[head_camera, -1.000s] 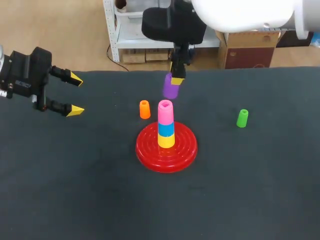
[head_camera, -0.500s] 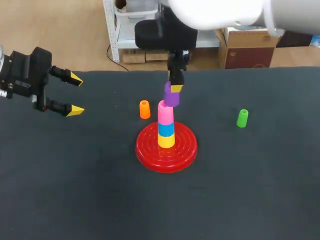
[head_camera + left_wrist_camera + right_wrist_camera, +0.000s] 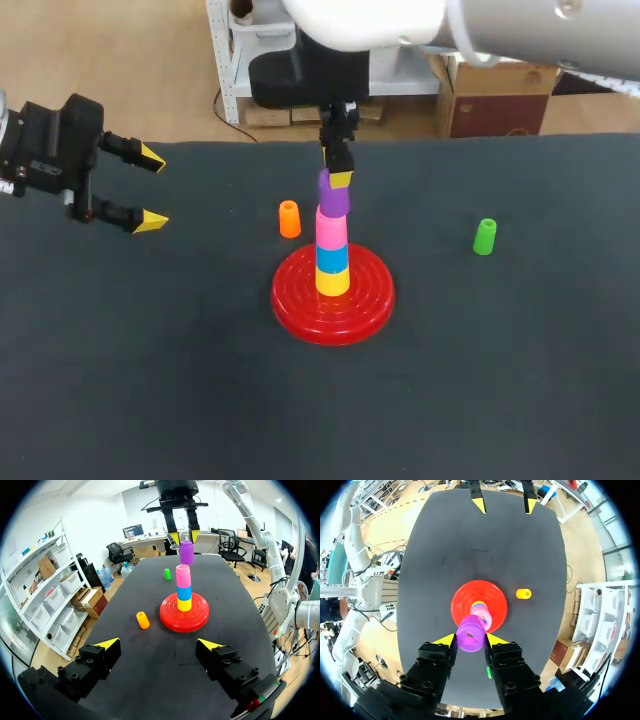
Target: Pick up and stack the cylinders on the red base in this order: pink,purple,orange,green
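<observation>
Purple cylinder held over the stack

The right gripper [image 3: 470, 639] pinches the purple cylinder [image 3: 333, 198] from two sides just above the pink cylinder [image 3: 331, 228], which tops blue and yellow pieces on the red base [image 3: 300, 310]; whether the two touch can't be told. The orange cylinder [image 3: 289, 219] sits at the base's 10 o'clock, the green cylinder [image 3: 484, 237] at 2 o'clock. The left gripper [image 3: 152, 190] hangs wide open and empty at 9 o'clock, well apart.

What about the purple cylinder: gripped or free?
Gripped: right gripper clamps purple cylinder between both yellow tips, just above pink cylinder.
</observation>
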`<state>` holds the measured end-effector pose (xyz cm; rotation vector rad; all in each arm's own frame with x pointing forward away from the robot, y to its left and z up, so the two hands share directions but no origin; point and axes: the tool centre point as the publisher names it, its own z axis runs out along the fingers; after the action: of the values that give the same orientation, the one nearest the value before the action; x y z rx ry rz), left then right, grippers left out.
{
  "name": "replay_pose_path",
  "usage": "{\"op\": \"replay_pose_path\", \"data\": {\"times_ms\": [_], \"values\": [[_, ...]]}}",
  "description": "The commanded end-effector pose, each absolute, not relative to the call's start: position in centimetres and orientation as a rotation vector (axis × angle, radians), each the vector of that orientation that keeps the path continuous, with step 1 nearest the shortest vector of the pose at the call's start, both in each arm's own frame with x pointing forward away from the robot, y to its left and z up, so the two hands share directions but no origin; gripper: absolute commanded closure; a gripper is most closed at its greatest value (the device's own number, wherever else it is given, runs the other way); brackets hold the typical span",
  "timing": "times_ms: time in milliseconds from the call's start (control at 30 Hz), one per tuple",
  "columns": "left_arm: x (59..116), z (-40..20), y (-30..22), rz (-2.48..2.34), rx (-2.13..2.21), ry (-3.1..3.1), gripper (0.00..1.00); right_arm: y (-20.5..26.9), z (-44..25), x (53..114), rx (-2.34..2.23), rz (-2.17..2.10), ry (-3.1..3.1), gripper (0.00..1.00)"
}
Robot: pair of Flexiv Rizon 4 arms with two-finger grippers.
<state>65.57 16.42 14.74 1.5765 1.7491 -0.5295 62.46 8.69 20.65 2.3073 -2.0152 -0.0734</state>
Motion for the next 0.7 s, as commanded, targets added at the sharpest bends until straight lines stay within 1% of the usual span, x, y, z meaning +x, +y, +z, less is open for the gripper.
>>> {"op": "replay_pose_path", "data": {"times_ms": [33,700], "values": [[65.55,14.68,16.46,-0.528,1.578,1.748,0.00,9.12,20.54,62.94,2.297,-0.079,-1.996,1.00],[65.55,14.68,16.46,-0.528,1.578,1.748,0.00,8.63,19.56,62.48,2.266,-0.059,-1.993,1.00]]}}
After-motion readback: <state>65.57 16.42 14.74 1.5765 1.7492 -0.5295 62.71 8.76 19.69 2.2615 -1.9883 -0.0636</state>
